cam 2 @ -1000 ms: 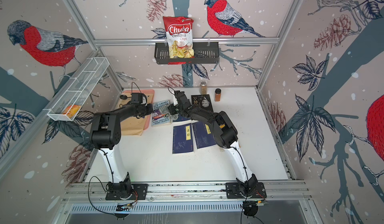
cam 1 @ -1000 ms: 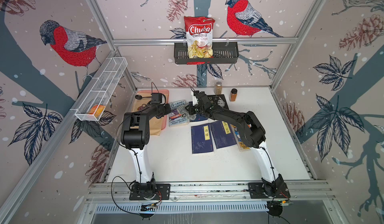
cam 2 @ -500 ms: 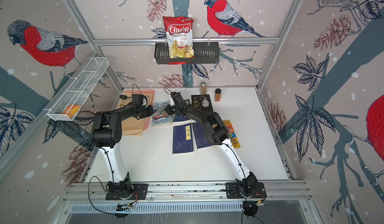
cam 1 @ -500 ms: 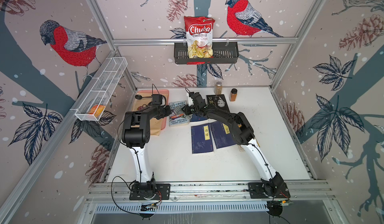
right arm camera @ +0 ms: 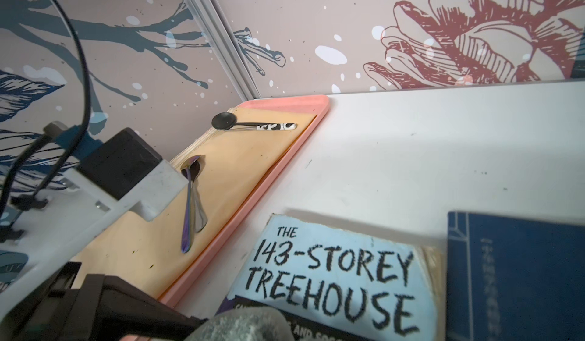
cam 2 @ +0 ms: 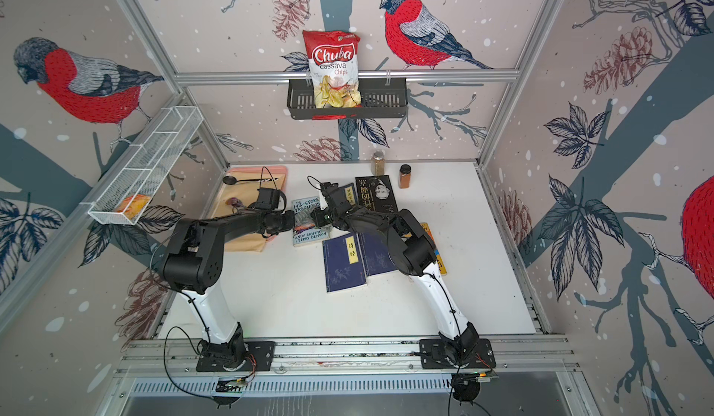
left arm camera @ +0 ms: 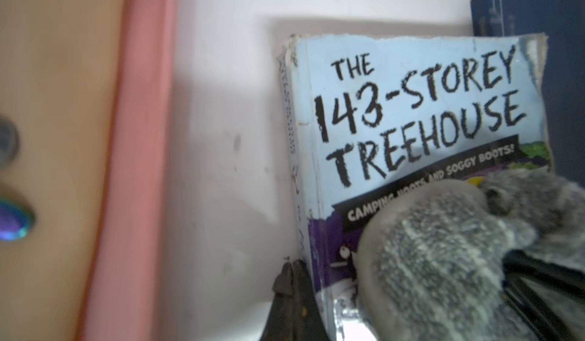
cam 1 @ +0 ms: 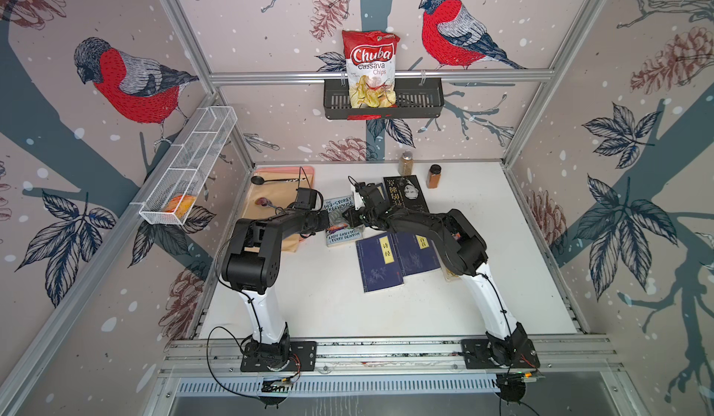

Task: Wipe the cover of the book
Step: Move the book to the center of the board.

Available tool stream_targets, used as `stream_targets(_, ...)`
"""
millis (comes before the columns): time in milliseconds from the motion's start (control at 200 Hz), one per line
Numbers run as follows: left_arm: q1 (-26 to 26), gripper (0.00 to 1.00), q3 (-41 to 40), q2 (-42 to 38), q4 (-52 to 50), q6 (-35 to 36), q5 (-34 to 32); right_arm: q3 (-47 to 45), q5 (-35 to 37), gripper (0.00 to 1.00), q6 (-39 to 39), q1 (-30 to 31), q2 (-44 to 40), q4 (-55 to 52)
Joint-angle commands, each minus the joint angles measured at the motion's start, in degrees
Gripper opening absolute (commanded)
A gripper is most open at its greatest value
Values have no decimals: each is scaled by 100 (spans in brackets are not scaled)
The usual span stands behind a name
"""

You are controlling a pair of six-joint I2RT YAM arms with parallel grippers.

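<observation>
The book [cam 1: 342, 223] [cam 2: 309, 223] is a worn light-blue paperback, "The 143-Storey Treehouse", lying flat on the white table. My right gripper [cam 1: 351, 217] is shut on a grey cloth [left arm camera: 443, 244] [right arm camera: 247, 323], which is pressed on the lower part of the cover [left arm camera: 411, 108]. The cloth hides the right fingertips in the right wrist view. My left gripper [left arm camera: 291, 279] [cam 1: 323, 221] is shut with nothing between its fingers. Its tips rest against the book's spine edge on the tray side.
A pink tray [cam 1: 305, 170] [right arm camera: 285, 102] holding a wooden board and two spoons [right arm camera: 191, 203] [right arm camera: 250, 124] lies left of the book. Dark blue books [cam 1: 378, 263] [right arm camera: 512, 276], a black book [cam 1: 409, 196] and two spice jars [cam 1: 405, 163] are nearby.
My right gripper has slid the cloth toward the front across the book's cover. The left arm has moved toward the front, against the book's edge.
</observation>
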Motion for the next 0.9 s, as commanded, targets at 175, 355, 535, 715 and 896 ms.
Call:
stream_targets(175, -514, 0, -1140, -1122, 309, -436, 631, -2420, 11, 9, 576, 584, -993, -664)
stream_targets(355, -701, 0, -947, -1361, -4, -473, 50, -2868, 562, 8, 538, 595, -1493, -346)
stream_targets(535, -703, 0, -423, -1548, -471, -262, -401, -3007, 884, 8, 477, 604, -2105, -202)
stream_targets(715, -709, 0, -41, -1148, -496, -19, -20, -3041, 1072, 8, 478, 709, -2405, -438)
stream_targets(896, -854, 0, -292, -895, -262, 25, 235, -3186, 1367, 8, 564, 915, -2636, -556)
